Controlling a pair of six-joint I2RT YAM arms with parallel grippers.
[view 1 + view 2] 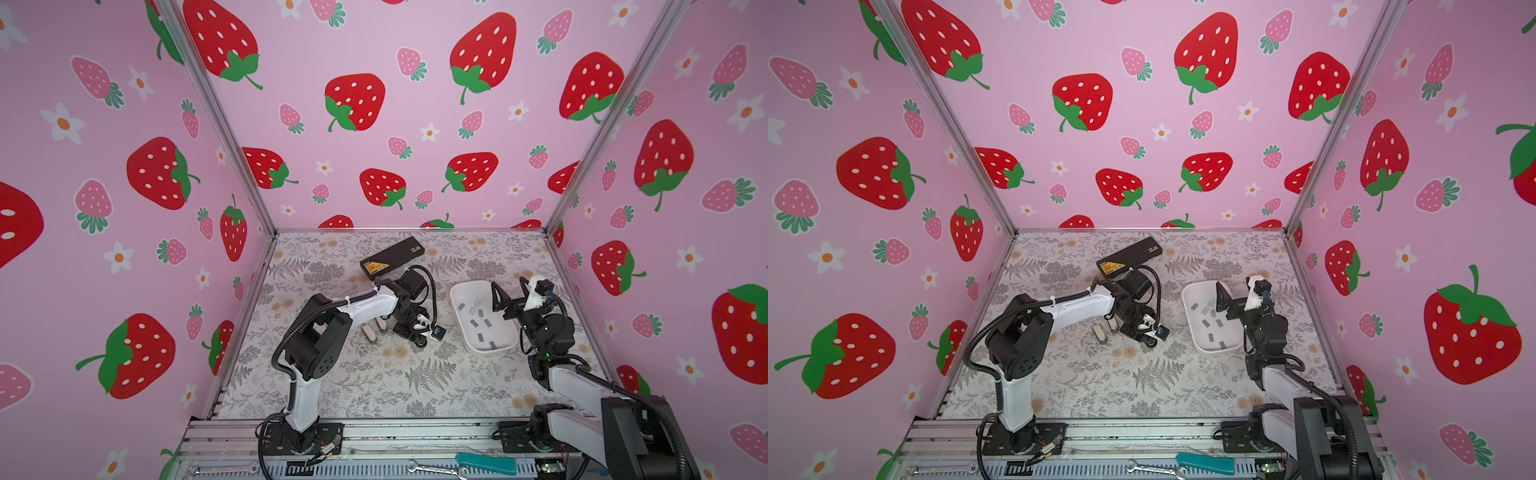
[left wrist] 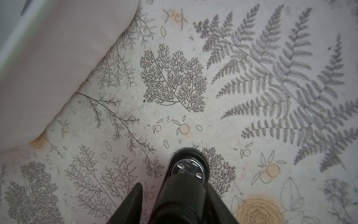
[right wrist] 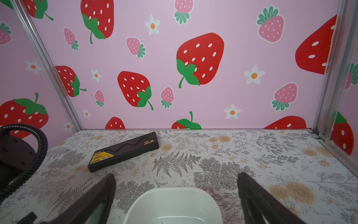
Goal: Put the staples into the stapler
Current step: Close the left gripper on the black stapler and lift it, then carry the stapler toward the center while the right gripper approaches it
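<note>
Floral worktop (image 1: 374, 382): we find right claw (image 3: 175, 175) spread wide at white tray (image 1: 492, 350) holding staples (image 1: 474, 323); left claw (image 2: 173, 185) flanks a black object (image 2: 184, 205); we cannot tell its grip.

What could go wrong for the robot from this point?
1. The left gripper straddles a black object with a shiny round end, and one finger stands apart from it. An uneven squeeze could nudge it aside.
2. The staples are tiny strips lying flat and scattered in the white tray. The wide-open right gripper at the tray might fail to pinch one, or might catch two.
</note>
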